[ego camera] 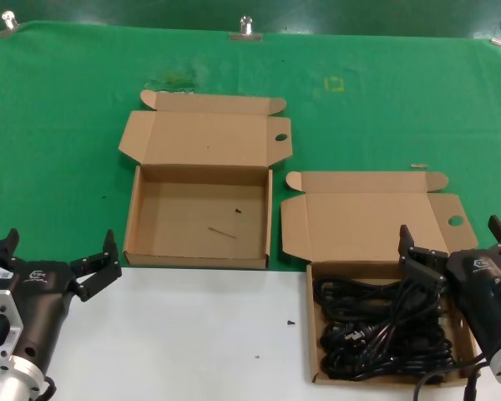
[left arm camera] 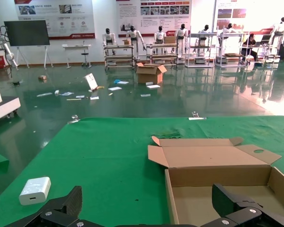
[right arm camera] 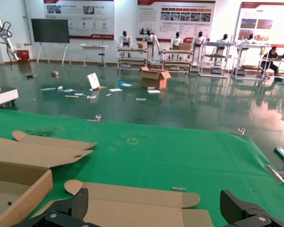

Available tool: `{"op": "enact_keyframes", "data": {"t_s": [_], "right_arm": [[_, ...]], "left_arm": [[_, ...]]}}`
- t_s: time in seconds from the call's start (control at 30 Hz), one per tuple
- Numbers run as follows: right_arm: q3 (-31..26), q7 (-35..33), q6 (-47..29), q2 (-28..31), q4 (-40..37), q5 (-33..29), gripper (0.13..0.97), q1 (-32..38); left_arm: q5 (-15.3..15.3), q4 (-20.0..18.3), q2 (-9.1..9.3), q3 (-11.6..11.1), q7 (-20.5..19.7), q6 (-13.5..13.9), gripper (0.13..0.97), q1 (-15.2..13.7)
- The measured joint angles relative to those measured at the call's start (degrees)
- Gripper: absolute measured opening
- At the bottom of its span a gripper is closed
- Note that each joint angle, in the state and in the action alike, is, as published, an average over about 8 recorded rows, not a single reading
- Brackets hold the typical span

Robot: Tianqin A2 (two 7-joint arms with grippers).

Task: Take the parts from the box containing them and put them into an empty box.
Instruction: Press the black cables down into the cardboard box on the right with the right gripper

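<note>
A robot's right hand (ego camera: 457, 238) hangs wide open over the far rim of the box (ego camera: 351, 225) holding the power cords (ego camera: 380, 330), at the near right corner of the desk (ego camera: 67, 100), gripping nothing. The cords lie in one tangled black heap on that box's floor. The empty box (ego camera: 199, 215), its lid folded back, sits just beside it toward the middle of the desk, bare but for a thin line and a few specks. The left hand (ego camera: 58, 255) waits at the near left edge, also spread open and empty.

The likely trouble is the tangle: a grab at one loop could drag several cords, or the light box itself, off the near edge.

How many cords there are cannot be counted from the heap. Both wrist views show fingertips and the boxes' lids but not the cords, and the near rim of the cord box is cut off.
</note>
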Motion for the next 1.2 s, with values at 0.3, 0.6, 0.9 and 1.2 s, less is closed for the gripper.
{"op": "enact_keyframes", "data": {"t_s": [0.3,0.6,0.9,1.2], "right_arm": [[0.0,0.0,0.0,0.0,0.0,0.0,0.966,0.0],[0.0,0.0,0.0,0.0,0.0,0.0,0.966,0.0],[0.0,0.0,0.0,0.0,0.0,0.0,0.966,0.0],[0.0,0.0,0.0,0.0,0.0,0.0,0.966,0.0]], "left_arm": [[0.0,0.0,0.0,0.0,0.0,0.0,0.966,0.0],[0.0,0.0,0.0,0.0,0.0,0.0,0.966,0.0],[0.0,0.0,0.0,0.0,0.0,0.0,0.966,0.0],[0.0,0.0,0.0,0.0,0.0,0.0,0.965,0.0]]}}
